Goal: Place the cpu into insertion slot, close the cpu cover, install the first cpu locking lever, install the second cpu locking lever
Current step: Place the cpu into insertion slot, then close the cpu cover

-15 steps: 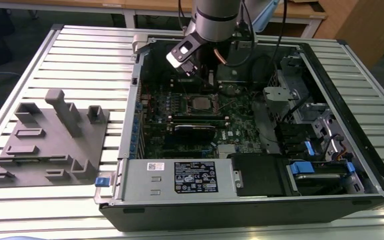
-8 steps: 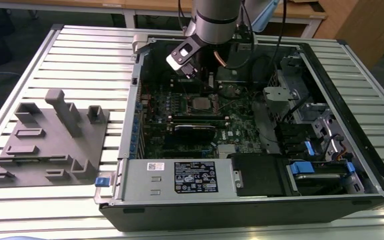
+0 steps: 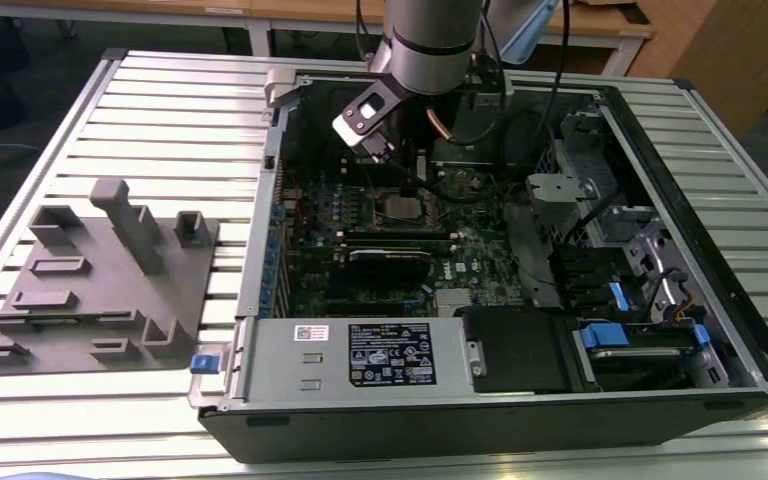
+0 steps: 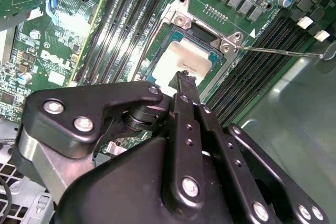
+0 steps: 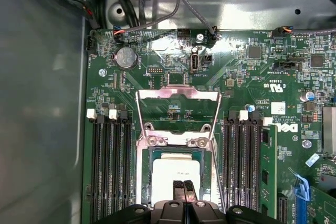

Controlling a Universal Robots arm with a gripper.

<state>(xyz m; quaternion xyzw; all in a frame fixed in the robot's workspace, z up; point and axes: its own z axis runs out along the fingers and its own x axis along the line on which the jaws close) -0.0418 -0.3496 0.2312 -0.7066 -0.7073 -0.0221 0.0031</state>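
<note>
From my station I see the open computer case [image 3: 357, 430] lying on a pale slatted metal table [image 3: 157, 110]. A grey moulded fixture [image 3: 97, 290] sits beside it toward the exterior view's left, and wooden desks [image 3: 157, 10] line the back of the room. The gripper [image 5: 184, 186] hangs with its fingers pressed together just over the cpu [image 5: 170, 174], which sits in the insertion slot [image 5: 143, 182] (dull top facing up). The cpu cover [image 5: 177, 93] appears tipped up behind the slot, green board showing through its window.
</note>
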